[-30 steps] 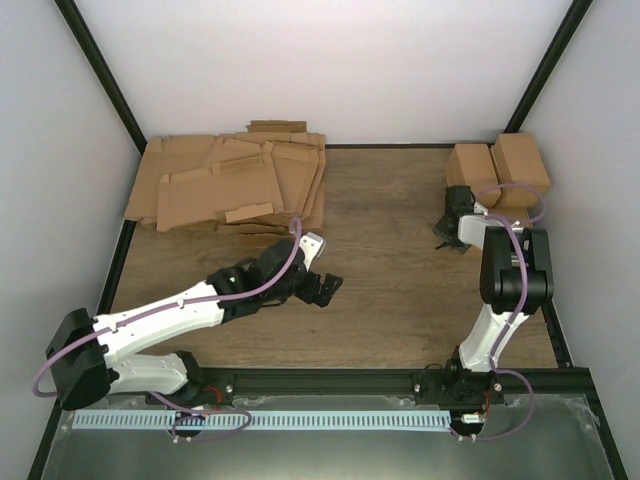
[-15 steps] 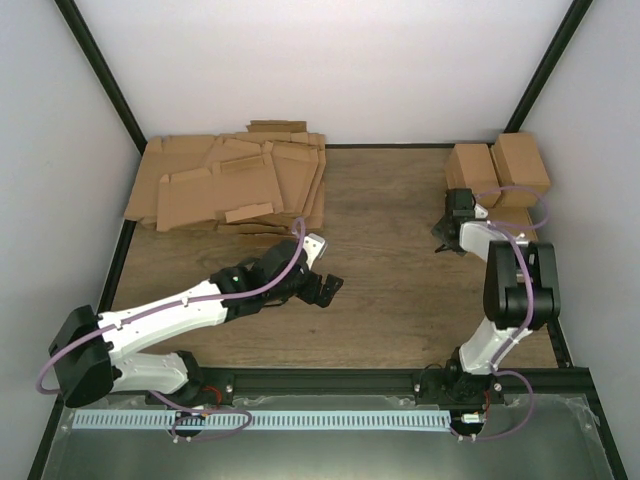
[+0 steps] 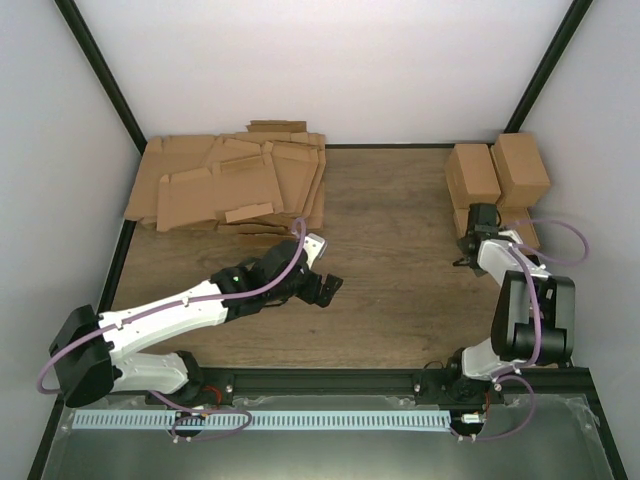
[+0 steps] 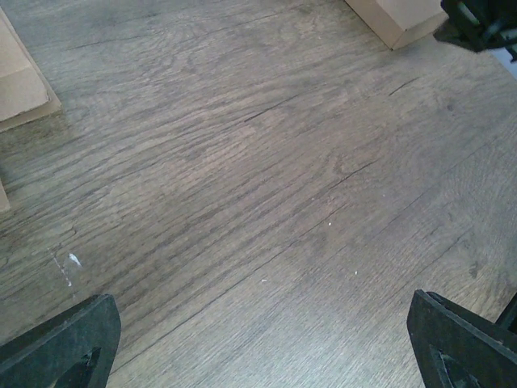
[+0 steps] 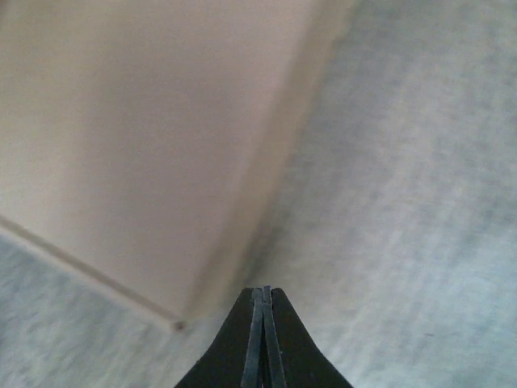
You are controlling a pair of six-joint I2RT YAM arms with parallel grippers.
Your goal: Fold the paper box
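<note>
The paper box (image 3: 461,221) is a low brown carton at the back right, mostly hidden under my right arm. Its corner shows in the left wrist view as the paper box (image 4: 396,16), and as a blurred tan face (image 5: 137,145) in the right wrist view. My right gripper (image 3: 468,255) is shut with nothing between its fingers; its tips (image 5: 262,291) sit just off the box's near corner, above the table. My left gripper (image 3: 325,290) hangs open over bare wood in the middle of the table, holding nothing, its fingers (image 4: 65,339) spread wide.
Two taller blocky cartons (image 3: 497,168) stand behind the paper box against the right frame. A stack of flat die-cut cardboard sheets (image 3: 230,185) fills the back left; one sheet corner (image 4: 20,81) shows in the left wrist view. Black frame posts edge the table.
My right arm has swung right and toward the front, bringing its shut gripper in over the paper box's near-left side. The left arm has barely moved.
</note>
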